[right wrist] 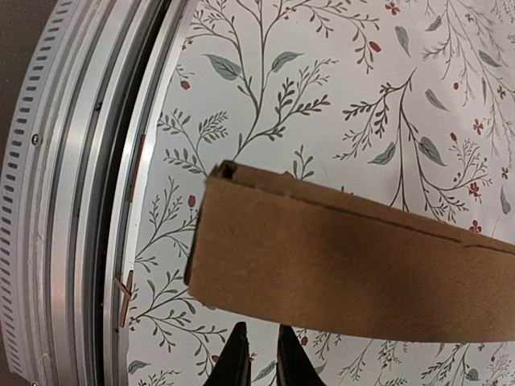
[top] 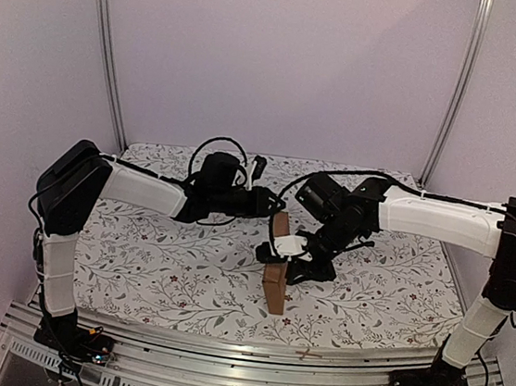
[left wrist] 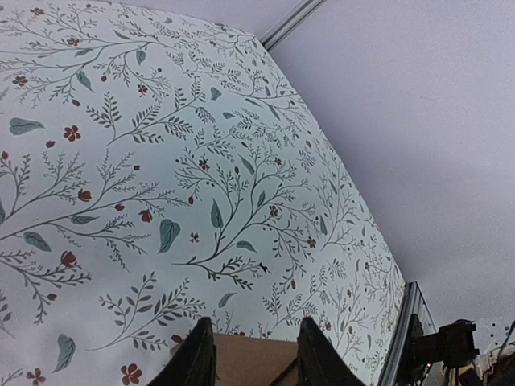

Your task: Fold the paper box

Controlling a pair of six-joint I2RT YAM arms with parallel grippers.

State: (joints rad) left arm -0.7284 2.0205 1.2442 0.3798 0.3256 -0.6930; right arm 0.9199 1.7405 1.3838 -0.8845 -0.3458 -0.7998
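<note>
Paper box [right wrist: 346, 273] upright on thin edge, far end pinched between left gripper [left wrist: 256, 328] jaws, broad face just beyond right gripper [right wrist: 261, 328] tips. Right jaws nearly together, slim gap; grip unclear. Risk: sideways push from right tips twists box out of left pinch or topples it. Long axis runs from left jaws toward near rail [right wrist: 72, 201].

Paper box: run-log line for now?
paper box: on edge | left gripper: jaws on far end | right gripper: jaws narrow, beside box
</note>
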